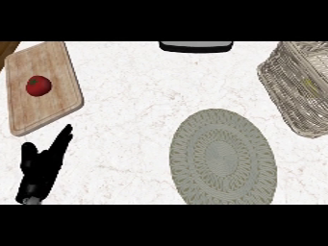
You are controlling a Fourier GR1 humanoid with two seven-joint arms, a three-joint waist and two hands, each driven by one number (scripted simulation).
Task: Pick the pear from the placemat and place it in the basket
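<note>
On the white marbled counter (131, 96), the round grey woven placemat (223, 156) lies bare at near right. A yellow-green shape, likely the pear (309, 85), shows through the wall of the pale wicker basket (294, 101) at far right, its long axis running near to far. The left hand (42, 166) rests at near left, fingers straight, holding nothing; the right hand is unseen.

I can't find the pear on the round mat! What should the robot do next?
Probably nothing more than rest. The placemat is bare, and something yellow-green, likely the pear, shows through the basket wall. Only the left hand shows, open, low at the left.
</note>
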